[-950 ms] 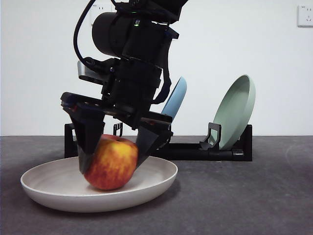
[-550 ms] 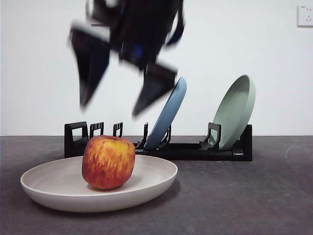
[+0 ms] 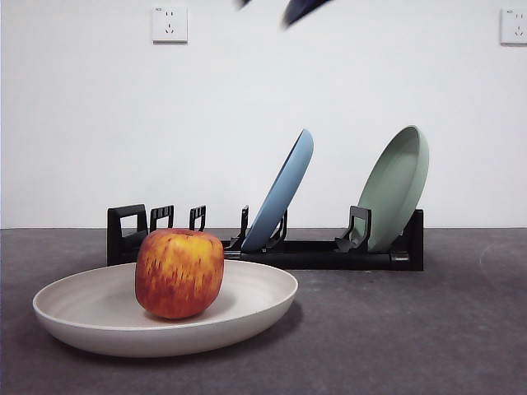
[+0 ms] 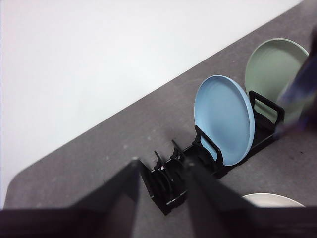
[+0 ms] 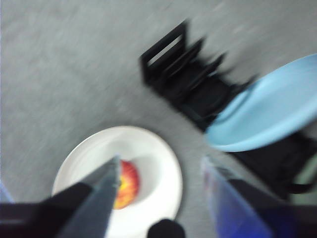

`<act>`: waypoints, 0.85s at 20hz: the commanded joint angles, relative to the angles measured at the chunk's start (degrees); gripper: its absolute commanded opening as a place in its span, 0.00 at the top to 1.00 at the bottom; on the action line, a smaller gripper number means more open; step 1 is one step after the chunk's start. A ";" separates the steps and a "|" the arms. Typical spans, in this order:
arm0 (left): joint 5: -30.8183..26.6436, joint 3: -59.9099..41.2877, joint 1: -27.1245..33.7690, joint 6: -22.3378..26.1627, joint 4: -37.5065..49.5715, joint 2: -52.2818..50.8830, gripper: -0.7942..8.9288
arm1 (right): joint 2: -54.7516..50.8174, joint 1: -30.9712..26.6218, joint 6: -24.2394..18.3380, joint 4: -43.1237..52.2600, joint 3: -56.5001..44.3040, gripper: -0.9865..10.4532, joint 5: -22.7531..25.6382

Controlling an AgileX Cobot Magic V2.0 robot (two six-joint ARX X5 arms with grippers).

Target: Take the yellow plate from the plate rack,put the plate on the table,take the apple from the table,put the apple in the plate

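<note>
A roundish red apple streaked with yellow-orange (image 3: 179, 273) sits upright inside the large round shallow cream-white plate (image 3: 255, 309), slightly right of the plate's centre, and nothing grips it. The plate lies flat on the dark grey mottled table (image 3: 412, 329), in front of the long low black slotted plate rack (image 3: 329, 251) and toward its boxy loop end. Behind the plate, a light blue round plate (image 3: 284, 193) leans in a middle slot of the rack, and a sage green round plate (image 3: 398, 185) leans at the rack's far end from the loop. A white wall socket (image 3: 170, 24) hangs on the pale wall above the rack.

The right gripper (image 5: 161, 173) hangs high above the plate, its two black jaws spread wide and empty, the apple seen far below between them. The left gripper (image 4: 161, 176) waits well off to the side of the rack, jaws apart and holding nothing, with the rack's pegs showing in the gap.
</note>
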 commanded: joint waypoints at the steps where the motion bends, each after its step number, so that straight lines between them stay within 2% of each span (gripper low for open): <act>1: 2.69 -0.15 1.60 3.39 0.92 0.98 0.93 | -3.58 -3.52 -1.75 -1.14 -0.04 0.92 0.31; 4: 11.30 -0.17 7.26 3.39 0.81 1.66 0.93 | -7.65 -10.21 -1.81 -4.70 -0.07 0.92 0.09; 8: 22.03 -0.46 18.21 3.37 -1.42 1.66 0.93 | -10.71 -18.75 -1.99 -11.96 -0.72 0.92 -0.28; 10: 27.36 -1.95 23.54 3.30 -2.01 1.31 0.93 | -12.74 -21.70 -1.31 -11.82 -3.04 0.92 -0.48; 13: 34.12 -7.50 29.31 2.56 0.90 -0.22 0.93 | -17.53 -22.71 0.28 -6.14 -10.47 0.92 -1.79; 17: 34.58 -19.06 32.22 -0.50 8.46 -4.13 0.93 | -26.23 -22.56 3.76 6.27 -26.53 0.92 -1.75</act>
